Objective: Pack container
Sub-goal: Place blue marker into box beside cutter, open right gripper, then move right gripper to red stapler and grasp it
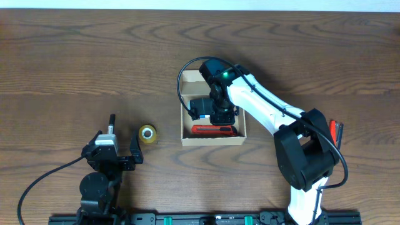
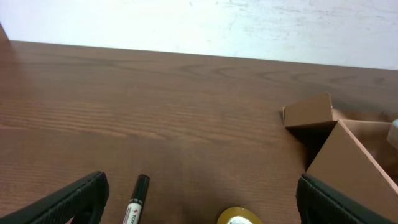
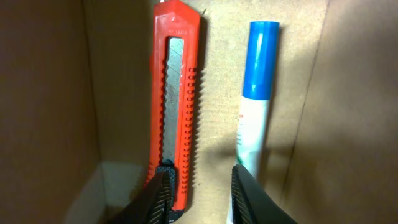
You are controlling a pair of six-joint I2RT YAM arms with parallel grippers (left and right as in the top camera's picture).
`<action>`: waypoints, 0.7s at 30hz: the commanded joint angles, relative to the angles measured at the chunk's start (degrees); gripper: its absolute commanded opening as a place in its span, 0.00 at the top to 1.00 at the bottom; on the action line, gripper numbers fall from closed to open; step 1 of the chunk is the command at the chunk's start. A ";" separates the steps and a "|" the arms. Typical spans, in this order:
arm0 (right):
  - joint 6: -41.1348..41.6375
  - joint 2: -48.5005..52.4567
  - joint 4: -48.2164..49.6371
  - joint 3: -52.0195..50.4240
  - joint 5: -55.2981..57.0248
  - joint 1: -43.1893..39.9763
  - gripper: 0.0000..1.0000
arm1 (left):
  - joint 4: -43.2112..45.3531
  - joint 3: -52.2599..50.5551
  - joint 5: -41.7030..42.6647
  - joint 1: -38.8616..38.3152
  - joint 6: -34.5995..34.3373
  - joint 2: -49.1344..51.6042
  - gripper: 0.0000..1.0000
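The right gripper (image 3: 200,179) is lowered into the container (image 1: 212,142). Its jaws stand slightly apart, with a narrow strip of bare cardboard floor showing between them; nothing is pinched. The left finger overlaps the lower end of a red utility knife (image 3: 177,93); whether it touches the knife cannot be determined. The right finger sits just beside a blue-capped marker (image 3: 256,93). The knife and the marker lie flat and parallel on the container floor, side by side, apart from each other. In the overhead view the knife lies along the near wall of the container.

The container, a tan cardboard box, rests on the wooden table (image 1: 75,62) near its centre. Its flap lid (image 2: 308,112) is open, at the far side.

The left gripper (image 2: 199,186) is spread wide and holds nothing. It hangs over the near left part of the table, well apart from the container. A black marker (image 2: 138,194) and a yellow tape roll (image 2: 239,217) lie on the table between its fingers. The tape roll lies between the black marker and the container.
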 commanded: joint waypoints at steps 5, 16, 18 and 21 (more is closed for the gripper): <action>16.74 -5.33 0.09 5.44 -0.87 -1.88 0.66 | -0.66 -1.53 0.81 0.35 0.33 -0.39 0.05; 48.28 -21.84 -5.07 12.98 -2.29 -23.76 0.16 | -0.66 -1.53 0.81 0.35 0.33 -0.39 0.05; 48.11 -24.48 -7.58 12.96 -1.03 -28.76 0.01 | -0.68 -1.53 0.81 0.35 0.33 -0.39 0.05; 49.24 -26.77 -10.16 12.96 -0.02 -37.16 0.01 | -0.68 -1.53 0.81 0.35 0.33 -0.39 0.05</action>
